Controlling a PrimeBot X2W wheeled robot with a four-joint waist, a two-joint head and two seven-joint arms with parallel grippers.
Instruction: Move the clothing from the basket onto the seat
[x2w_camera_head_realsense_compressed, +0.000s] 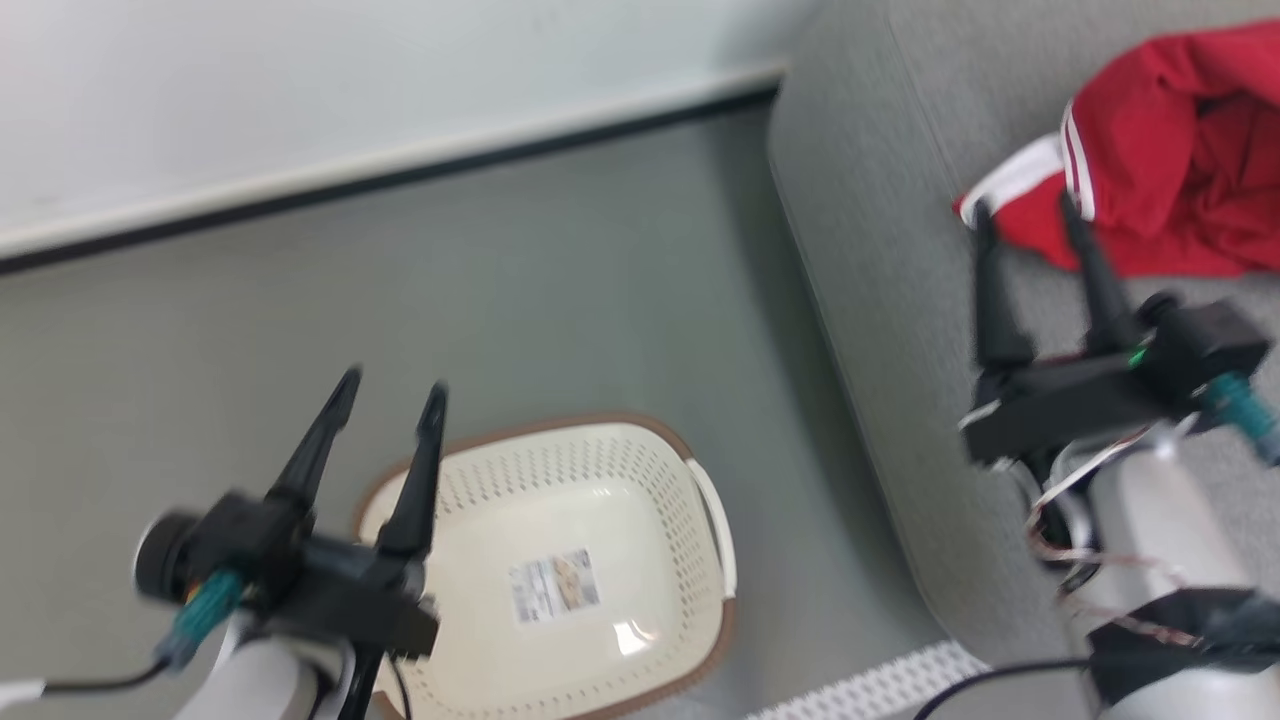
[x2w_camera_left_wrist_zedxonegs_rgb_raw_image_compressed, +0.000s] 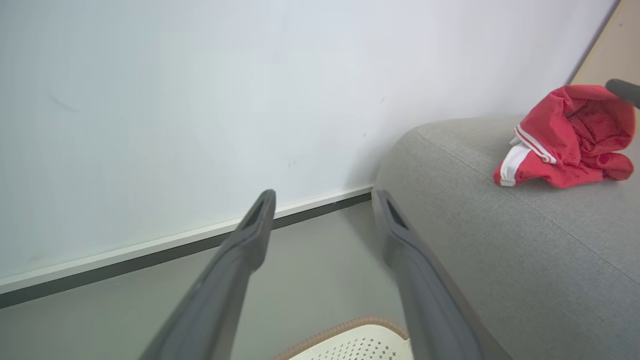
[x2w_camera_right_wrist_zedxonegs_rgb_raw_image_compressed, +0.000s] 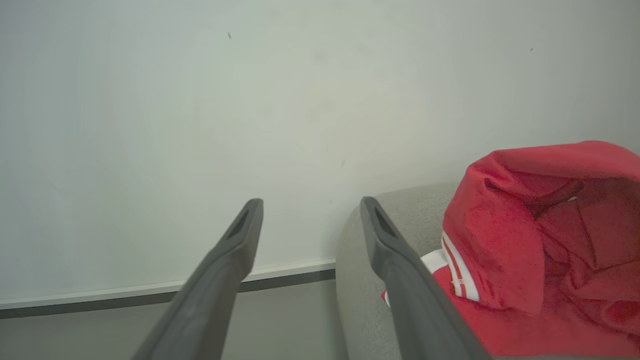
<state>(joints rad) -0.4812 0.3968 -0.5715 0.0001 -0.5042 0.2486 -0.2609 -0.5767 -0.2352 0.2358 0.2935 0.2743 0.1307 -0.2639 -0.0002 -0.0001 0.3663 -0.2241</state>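
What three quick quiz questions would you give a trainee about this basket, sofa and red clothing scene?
1. True or false: the basket holds the clothing.
2. Where does the clothing lie? A: on the floor. B: on the seat. C: between a claw's fingers.
3. Fill in: the left claw and the right claw both stand ____.

Key: 1 false; 2 B; 3 open.

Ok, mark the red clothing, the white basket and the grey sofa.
Crumpled red sports clothing (x2w_camera_head_realsense_compressed: 1180, 150), head view, on its red folds.
Cream-white perforated plastic basket (x2w_camera_head_realsense_compressed: 590, 455), head view, on its holed wall.
Light-grey woven-fabric sofa (x2w_camera_head_realsense_compressed: 880, 300), head view, on bare fabric.
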